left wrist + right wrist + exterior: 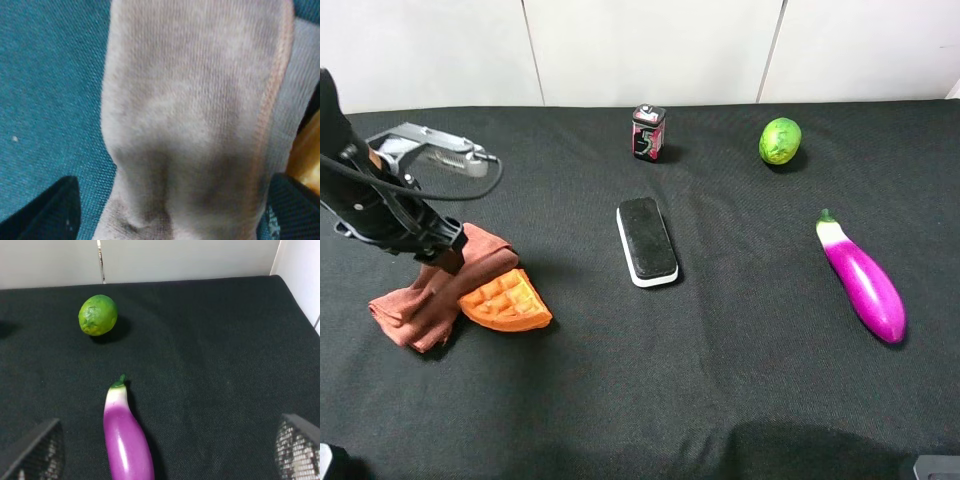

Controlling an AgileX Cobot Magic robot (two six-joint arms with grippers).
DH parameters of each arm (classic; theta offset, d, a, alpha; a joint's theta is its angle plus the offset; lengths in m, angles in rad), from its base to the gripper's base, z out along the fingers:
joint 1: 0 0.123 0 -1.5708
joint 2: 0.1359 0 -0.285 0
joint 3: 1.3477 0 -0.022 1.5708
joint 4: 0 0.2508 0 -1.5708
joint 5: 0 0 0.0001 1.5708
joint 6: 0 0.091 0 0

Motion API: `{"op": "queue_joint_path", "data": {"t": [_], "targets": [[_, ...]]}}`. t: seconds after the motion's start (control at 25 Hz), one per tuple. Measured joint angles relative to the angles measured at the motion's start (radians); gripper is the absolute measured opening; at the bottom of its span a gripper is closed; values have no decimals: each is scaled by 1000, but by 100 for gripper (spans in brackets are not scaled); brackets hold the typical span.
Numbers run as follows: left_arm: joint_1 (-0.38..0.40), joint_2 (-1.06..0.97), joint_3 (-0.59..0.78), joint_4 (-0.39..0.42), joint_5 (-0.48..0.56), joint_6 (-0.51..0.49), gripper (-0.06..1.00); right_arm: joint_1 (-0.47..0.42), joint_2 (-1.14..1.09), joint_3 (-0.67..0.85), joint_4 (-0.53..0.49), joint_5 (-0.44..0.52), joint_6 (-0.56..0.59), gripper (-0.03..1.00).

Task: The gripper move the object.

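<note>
The rust-brown towel (pixel 418 302) lies folded at the left of the black table, one end bunched up under my left gripper (pixel 446 256). In the left wrist view the towel (pixel 190 100) fills the picture between the two dark fingertips (pixel 52 210), which stand wide apart on either side of it; the left gripper (pixel 172 205) is open around the cloth. An orange waffle-shaped wedge (pixel 506 300) touches the towel's right side. My right gripper (pixel 167 442) is open and empty, held high above the table's front right edge.
A black and white eraser (pixel 647 241) lies mid-table. A small red and black can (pixel 648 131) stands behind it. A green lime (pixel 780 140) sits at the back right, a purple eggplant (pixel 863 280) at the right. A white wall (pixel 640 45) bounds the back.
</note>
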Motion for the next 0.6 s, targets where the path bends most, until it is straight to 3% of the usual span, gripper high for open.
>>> {"op": "queue_joint_path", "data": {"t": [0.6], "targets": [[0, -377, -4, 27, 172, -22, 79, 0, 0, 0, 0, 0, 0, 64]]}}
